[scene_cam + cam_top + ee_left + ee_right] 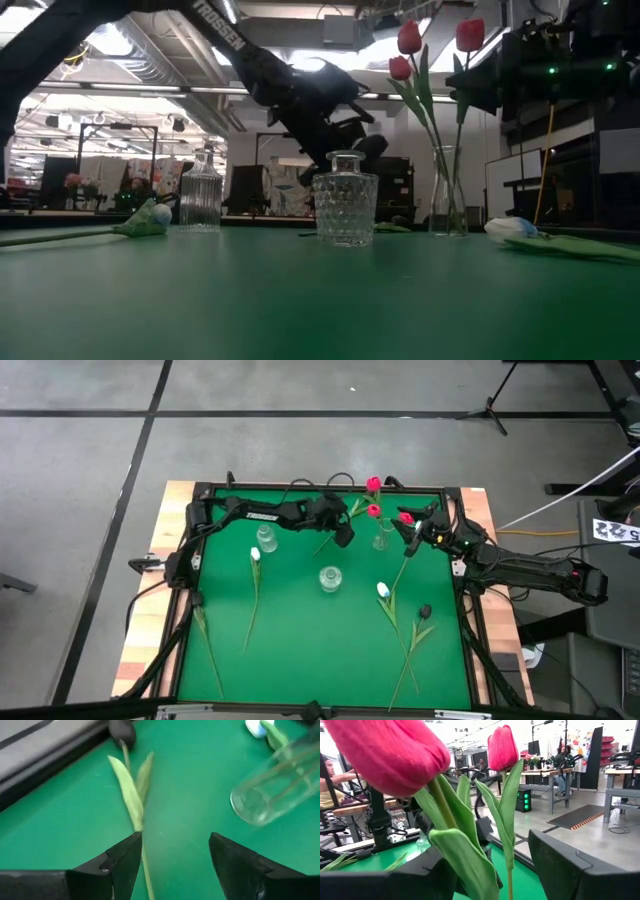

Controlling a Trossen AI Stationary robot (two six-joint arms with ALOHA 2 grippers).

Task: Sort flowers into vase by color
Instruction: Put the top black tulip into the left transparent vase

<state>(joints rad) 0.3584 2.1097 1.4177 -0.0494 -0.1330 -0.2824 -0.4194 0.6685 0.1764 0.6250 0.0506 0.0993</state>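
Observation:
A tall glass vase (pixel 383 540) at the far middle holds red tulips (pixel 410 38). My left gripper (pixel 175 840) is open, low over the mat beside that vase (pixel 265 795). A near-black-headed flower (pixel 122 730) lies flat there, and its stem and leaves (pixel 132 790) run between the fingers, close to one. My right gripper (pixel 487 845) is open at the vase's right side (pixel 408 535). One red tulip's stem (pixel 442 805) stands between its fingers, with the head (pixel 405 518) just above. I cannot tell whether that stem touches a finger.
A small glass bottle (pixel 267 540) and a cut-glass vase (pixel 330 577) stand on the green mat. White flowers (pixel 256 555) (pixel 383 590), a dark flower (pixel 425 610) and a loose stem (pixel 205 640) lie toward the near side. A black frame (pixel 300 488) rims the table.

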